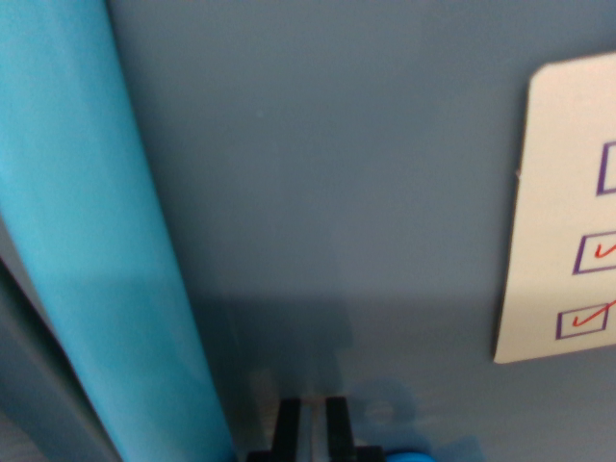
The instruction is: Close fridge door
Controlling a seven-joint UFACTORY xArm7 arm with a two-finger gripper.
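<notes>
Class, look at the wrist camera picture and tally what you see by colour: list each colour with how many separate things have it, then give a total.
Blue: 3 (bright blue cylindrical handle bar; flat grey-blue fridge door panel; small bright blue rounded part)
White: 1 (white paper checklist card with purple boxes and red ticks)
Black: 1 (gripper with black fingers, nearly together)
Total: 5

Only the gripper point(311, 423) tip is in frame, at the bottom edge of the wrist view: two narrow black fingers point(287, 425), flat-sided and rectangular, matte finish, with a thin pale line between them. Below them there's a black block that looks like the finger base, cut off by the frame. A small bright blue rounded part point(409, 455) sits just at the wrist view's right of that base; too cropped to identify.
</notes>
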